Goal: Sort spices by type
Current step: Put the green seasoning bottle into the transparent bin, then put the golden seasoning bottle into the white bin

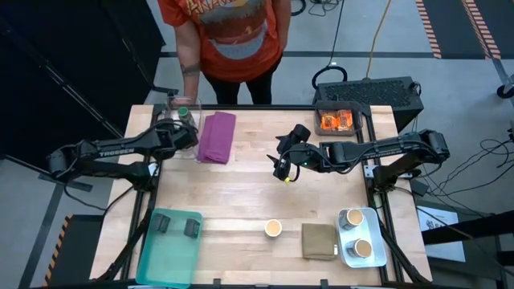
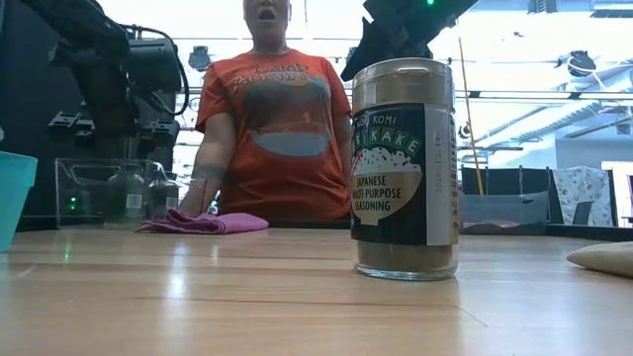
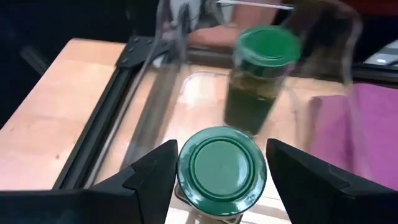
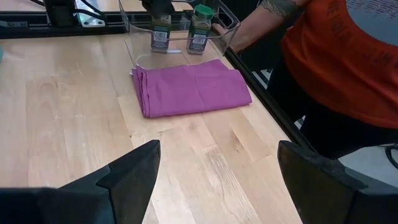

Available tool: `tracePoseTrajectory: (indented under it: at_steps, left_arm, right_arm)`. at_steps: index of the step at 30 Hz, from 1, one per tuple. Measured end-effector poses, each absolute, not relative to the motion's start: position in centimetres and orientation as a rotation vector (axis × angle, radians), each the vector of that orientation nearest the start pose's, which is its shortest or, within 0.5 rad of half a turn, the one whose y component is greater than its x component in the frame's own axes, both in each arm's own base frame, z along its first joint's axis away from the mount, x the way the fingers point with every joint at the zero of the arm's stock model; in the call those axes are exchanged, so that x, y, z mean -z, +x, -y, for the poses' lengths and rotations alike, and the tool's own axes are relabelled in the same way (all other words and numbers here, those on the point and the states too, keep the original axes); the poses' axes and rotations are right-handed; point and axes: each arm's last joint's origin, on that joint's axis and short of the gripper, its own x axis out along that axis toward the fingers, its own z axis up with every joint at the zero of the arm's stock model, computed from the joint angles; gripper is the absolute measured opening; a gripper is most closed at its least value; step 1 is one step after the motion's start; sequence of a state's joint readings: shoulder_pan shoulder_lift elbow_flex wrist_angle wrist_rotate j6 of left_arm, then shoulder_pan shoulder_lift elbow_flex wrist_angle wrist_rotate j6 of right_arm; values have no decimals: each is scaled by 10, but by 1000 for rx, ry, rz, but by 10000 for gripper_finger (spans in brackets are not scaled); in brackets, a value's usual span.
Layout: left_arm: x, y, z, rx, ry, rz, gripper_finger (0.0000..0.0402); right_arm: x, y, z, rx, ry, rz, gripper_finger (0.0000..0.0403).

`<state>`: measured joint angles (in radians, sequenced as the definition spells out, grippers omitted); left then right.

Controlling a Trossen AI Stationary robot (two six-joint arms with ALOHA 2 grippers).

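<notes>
I am looking down on the wooden table [image 1: 241,193], with a person in an orange shirt [image 1: 225,32] standing at its far edge and resting a hand by the clear bin [image 1: 178,128] at the far left corner. The teal tray [image 1: 170,245] is sitting at the near left, carrying two dark blocks [image 1: 161,222]. The purple cloth [image 1: 217,136] is lying just beside the clear bin, and the olive-tan cloth [image 1: 320,241] is lying near the small grey tray [image 1: 357,237] holding two tan-topped spice jars. A third spice jar is standing alone on the wood. Orange packets [image 1: 337,121] are sitting in a dark bin at the far right.

My left gripper [image 3: 219,168] is reaching into the clear bin, its fingers pinching a green-lidded jar [image 3: 222,169], with a second jar [image 3: 261,74] standing just beyond it. My right gripper [image 4: 217,180] is hovering over mid-table, fingers spread and holding nothing.
</notes>
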<state>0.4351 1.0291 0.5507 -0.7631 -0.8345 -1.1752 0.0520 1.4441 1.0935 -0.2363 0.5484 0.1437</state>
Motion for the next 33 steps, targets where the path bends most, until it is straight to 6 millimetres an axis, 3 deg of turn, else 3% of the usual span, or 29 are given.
tracePoseTrajectory:
  at_steps: [12, 18, 22, 26, 28, 33]
  left_arm:
    - [-209, 135, -80, -1542, -491, -501, 251]
    - [-227, 141, -72, -1389, -416, -553, 251]
    - [-237, 146, -54, -1222, -340, -581, 251]
    - [-242, 148, -34, -1099, -276, -555, 251]
    - [-244, 149, -24, -1047, -246, -542, 251]
    - [-249, 154, -1, -878, -117, -522, 251]
  right_arm:
    - [-286, 315, 1, 532, -24, -528, 306]
    - [-287, 317, -1, 462, 39, -506, 306]
    - [-305, 331, 8, 426, -14, -295, 306]
    - [-327, 331, 27, 479, -64, -168, 291]
    - [-328, 327, 18, 405, -61, -197, 280]
    - [-318, 319, -33, 286, 5, -313, 250]
